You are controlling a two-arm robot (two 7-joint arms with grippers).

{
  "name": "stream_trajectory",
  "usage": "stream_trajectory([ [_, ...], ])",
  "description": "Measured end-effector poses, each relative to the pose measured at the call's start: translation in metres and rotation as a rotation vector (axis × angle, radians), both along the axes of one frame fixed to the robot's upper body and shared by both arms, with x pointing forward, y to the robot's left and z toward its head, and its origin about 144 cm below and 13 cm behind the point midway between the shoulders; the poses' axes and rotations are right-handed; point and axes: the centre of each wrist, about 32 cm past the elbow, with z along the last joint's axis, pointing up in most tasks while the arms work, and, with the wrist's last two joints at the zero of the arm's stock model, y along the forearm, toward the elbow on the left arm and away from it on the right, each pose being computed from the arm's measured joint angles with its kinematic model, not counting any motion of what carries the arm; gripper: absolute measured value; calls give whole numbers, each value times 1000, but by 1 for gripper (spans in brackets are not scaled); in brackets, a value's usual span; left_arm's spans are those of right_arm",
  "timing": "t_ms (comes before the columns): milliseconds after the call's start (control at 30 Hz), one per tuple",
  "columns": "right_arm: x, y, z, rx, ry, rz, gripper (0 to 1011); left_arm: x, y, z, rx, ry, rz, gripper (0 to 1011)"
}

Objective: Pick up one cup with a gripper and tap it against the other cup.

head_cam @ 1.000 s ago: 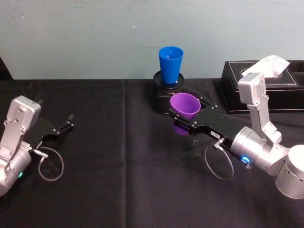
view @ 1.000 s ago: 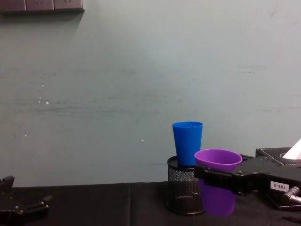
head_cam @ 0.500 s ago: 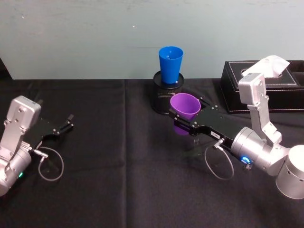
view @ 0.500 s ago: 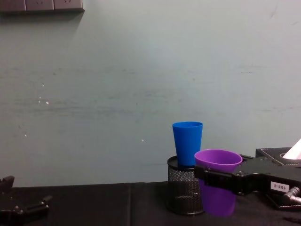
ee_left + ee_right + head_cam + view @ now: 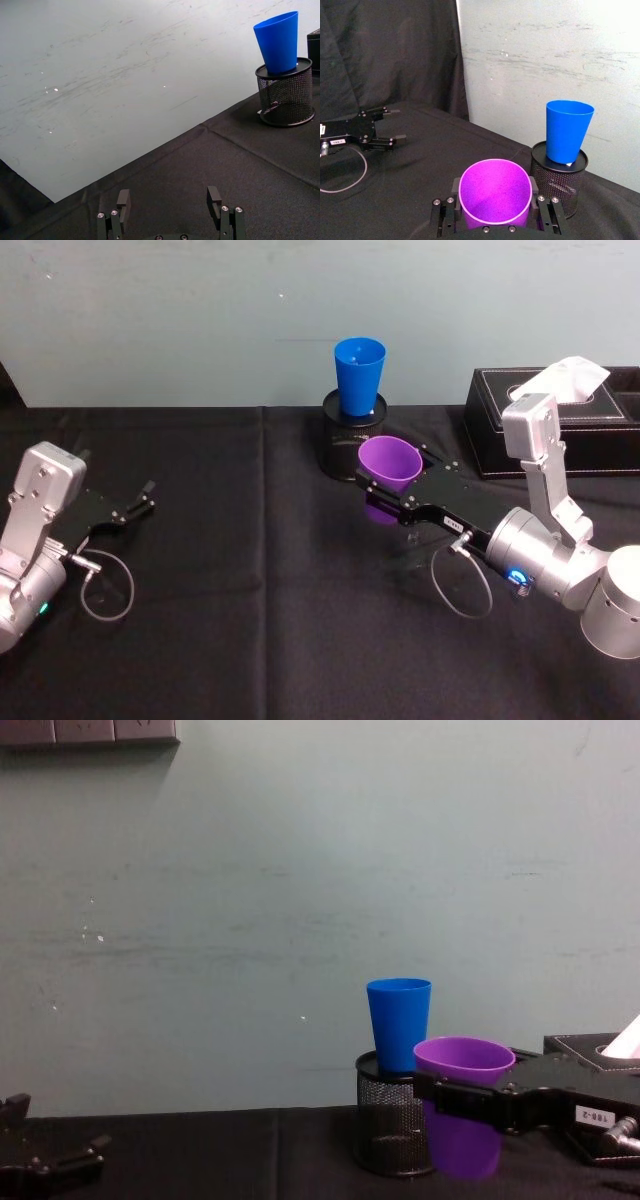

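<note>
**Right gripper** (image 5: pixel 384 490), centre right of the head view: clamped on the purple cup (image 5: pixel 391 462) below its rim, one finger on each side. The cup is upright, mouth upward. Just above it in the frame, the blue cup (image 5: pixel 359 375) stands upright on the black mesh pen holder (image 5: pixel 340 448), near the purple cup but not touching it. A black tissue box (image 5: pixel 560 435) sits at the right edge. **Left gripper** (image 5: pixel 133 508), at the left edge, lies low over the black cloth (image 5: pixel 250 620), fingers spread, grasping nothing.
</note>
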Motion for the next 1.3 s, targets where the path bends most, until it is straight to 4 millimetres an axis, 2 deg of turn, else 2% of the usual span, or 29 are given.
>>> stream_trajectory([
  [1300,0,0,0,0,0,0,739,0,0,0,0,0,0,1000],
])
